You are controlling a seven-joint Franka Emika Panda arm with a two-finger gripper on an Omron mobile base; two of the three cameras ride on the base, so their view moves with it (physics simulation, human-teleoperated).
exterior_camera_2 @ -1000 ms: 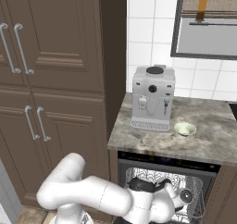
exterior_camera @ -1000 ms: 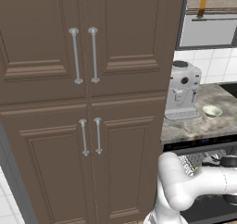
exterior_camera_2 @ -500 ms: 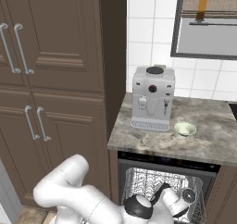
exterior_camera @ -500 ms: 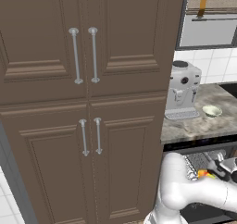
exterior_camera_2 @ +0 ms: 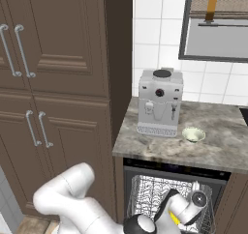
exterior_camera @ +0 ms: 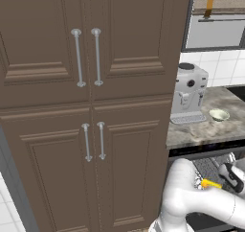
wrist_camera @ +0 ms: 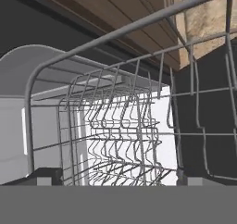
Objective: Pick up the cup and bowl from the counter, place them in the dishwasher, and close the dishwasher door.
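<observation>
The yellow cup (exterior_camera: 210,183) lies in the wire rack (exterior_camera: 206,168) of the open dishwasher (exterior_camera_2: 169,192), with a sliver of yellow (exterior_camera_2: 175,220) beside my wrist. My gripper (wrist_camera: 119,178) is down in that rack, just right of the cup. Its jaws stand wide open, one fingertip (wrist_camera: 46,176) far from the other, with only rack wires ahead. The pale bowl (exterior_camera_2: 193,134) sits on the stone counter (exterior_camera_2: 227,146), right of the coffee machine. The dishwasher door is out of view.
A silver-grey coffee machine (exterior_camera_2: 160,108) stands at the counter's left end against the tiled wall. Tall brown cabinets with bar handles (exterior_camera: 86,58) rise left of the dishwasher. Rack wires (wrist_camera: 139,126) close around the hand on all sides.
The jaws have gone from nearly shut to wide open, and the yellow cup now rests free in the rack. The hand has shifted slightly inside the dishwasher.
</observation>
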